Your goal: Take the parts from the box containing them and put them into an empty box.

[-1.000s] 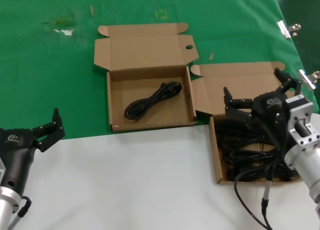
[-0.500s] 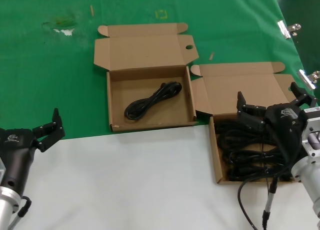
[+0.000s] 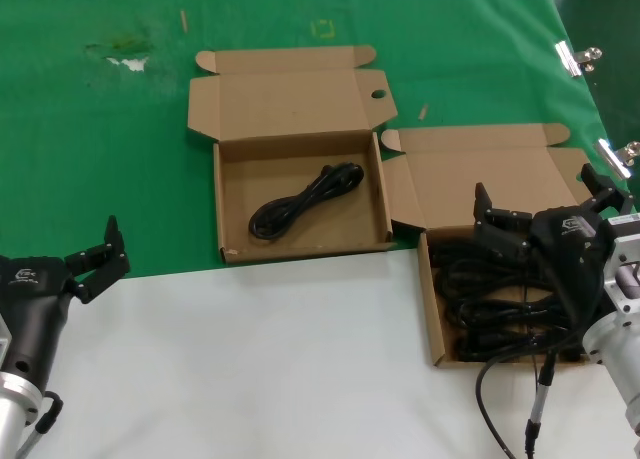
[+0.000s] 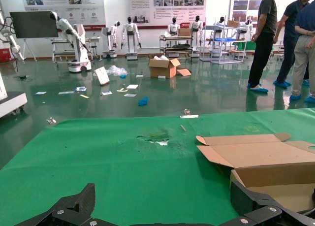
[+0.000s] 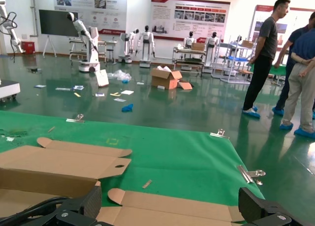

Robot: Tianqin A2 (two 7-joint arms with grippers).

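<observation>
Two open cardboard boxes on the surface point(image 3: 300, 359), which is green cloth at the back and white at the front. Left box point(image 3: 232, 247) sits on the green, lid flap folded back, and holds a single black cord coil point(image 3: 304, 200) lying diagonally on its floor. Right box point(image 3: 436, 319) straddles the green/white edge, lid flap back, and is packed with a tangled pile of black cords point(image 3: 490, 304) filling most of it.

Right end effector point(image 3: 545, 211) is over the far part of the right box, well above the cord pile, fingers spread wide over the open lid flap, nothing between them; no contact with the cords. Left end effector point(image 3: 98, 254) is parked at the near left corner, at the green/white edge, well apart from both boxes, fingers open, holding nothing.

Wrist views show wall posters in the hall behind; text too small to read. No legible labels on either box.
</observation>
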